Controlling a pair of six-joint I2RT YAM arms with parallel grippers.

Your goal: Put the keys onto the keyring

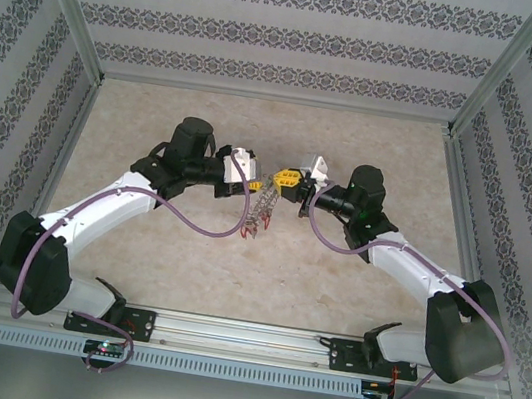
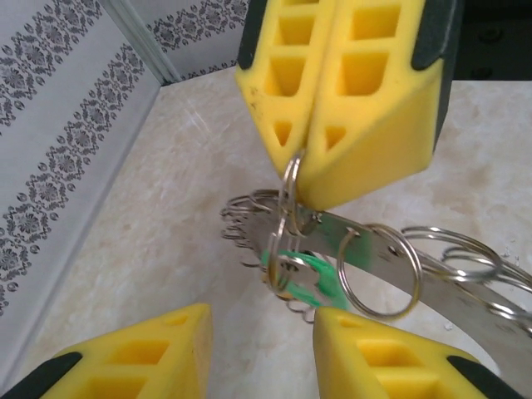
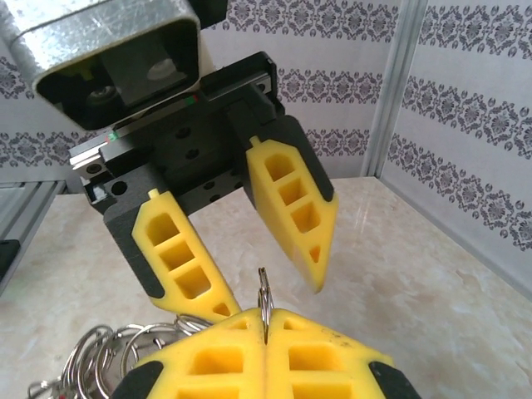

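Right gripper [image 2: 301, 170] pinching keyring [image 2: 374, 249] loop, left gripper [image 3: 268, 291] parted, seemingly touching nothing

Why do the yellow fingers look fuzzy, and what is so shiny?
Left wrist view: the left gripper's fingers sit close to the lens and blur, while the keyring glints. Right wrist view: one left fingertip looks smeared. Top view: even light.

Blocked mid-table by the left gripper [image 1: 247, 180] and right gripper [image 1: 287, 178] tip to tip, keyring [image 1: 259, 209] dangling between; lay open over bare table [image 1: 386, 148] elsewhere, up to the walls [image 1: 290, 46].
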